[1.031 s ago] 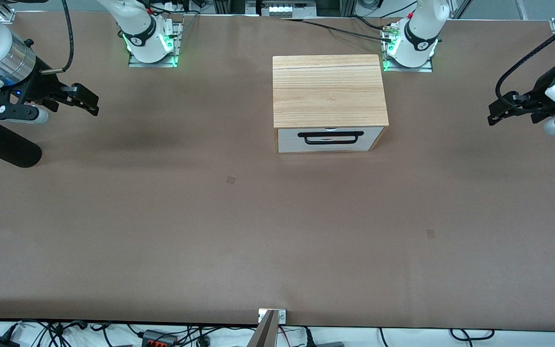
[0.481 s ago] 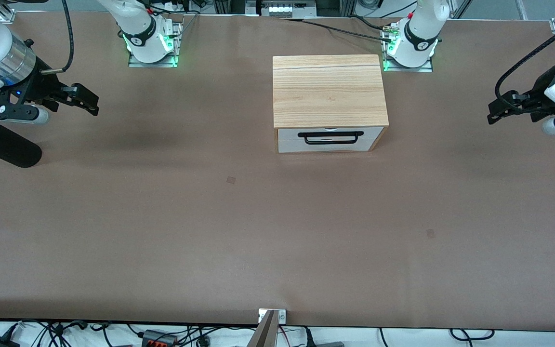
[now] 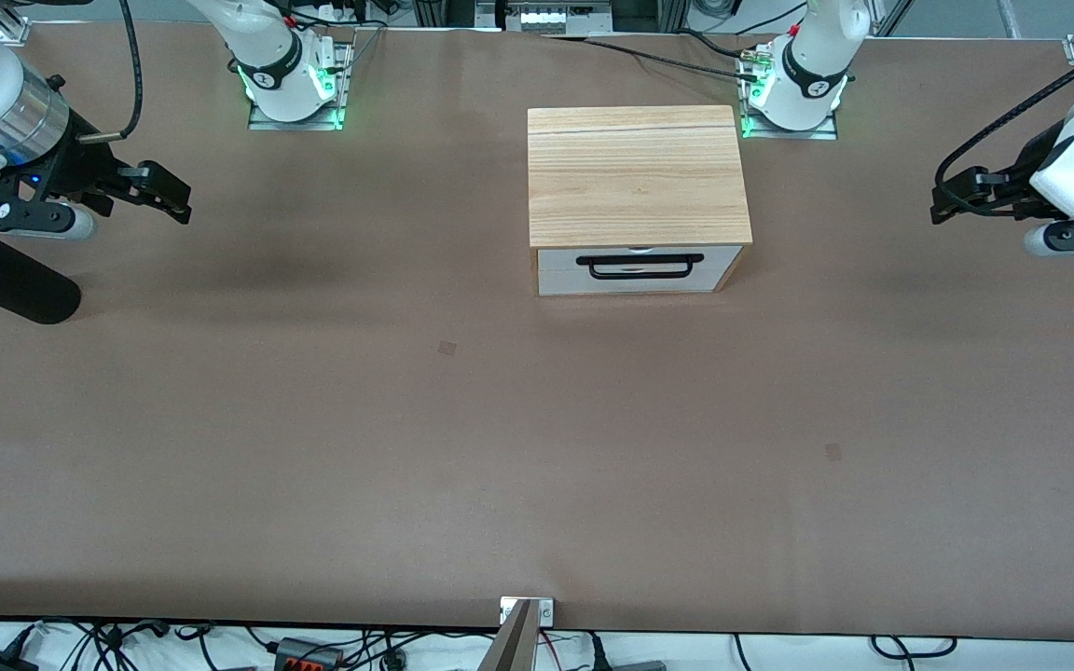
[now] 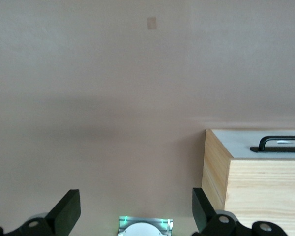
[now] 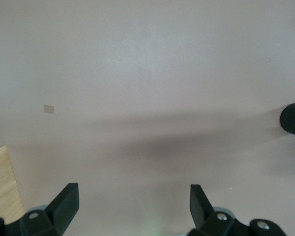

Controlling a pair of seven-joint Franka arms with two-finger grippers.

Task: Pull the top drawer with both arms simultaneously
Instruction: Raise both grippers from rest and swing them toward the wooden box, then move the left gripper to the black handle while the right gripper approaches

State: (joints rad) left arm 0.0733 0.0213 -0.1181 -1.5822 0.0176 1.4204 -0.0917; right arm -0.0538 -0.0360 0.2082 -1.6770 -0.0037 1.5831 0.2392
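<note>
We log the top drawer (image 3: 640,268) fully closed: its white front sits flush in the wood-grain cabinet (image 3: 635,177), which stands on the desk (image 3: 537,447) toward the robot bases, closer to the left arm's base than to the right arm's. The black bar handle (image 3: 640,266) faces the front camera, so we judge any pull must draw toward that camera. With the drawer shut, we cannot tell what it holds, if anything.

Left end effector (image 3: 952,198): up in the air over the left arm's end of the desk, well apart from the cabinet, released, fingers (image 4: 69,212) spread wide and grasping nothing. Its wrist view catches the cabinet's side and one end of the handle (image 4: 280,143), which suggests it is pointed toward the target.

Right end effector (image 3: 164,191): up over the right arm's end of the desk, also well apart from the cabinet, released and empty, fingers (image 5: 66,201) spread. Only a corner of the cabinet (image 5: 2,184) shows in its wrist view. A dark cylindrical object (image 3: 15,289) lies below this arm at the desk's edge.

Our reading: neither arm has reached the handle; the approach comes first. Open jaws fit that, ready to close on the bar. Both must share a short handle, so crowding is the risk.
</note>
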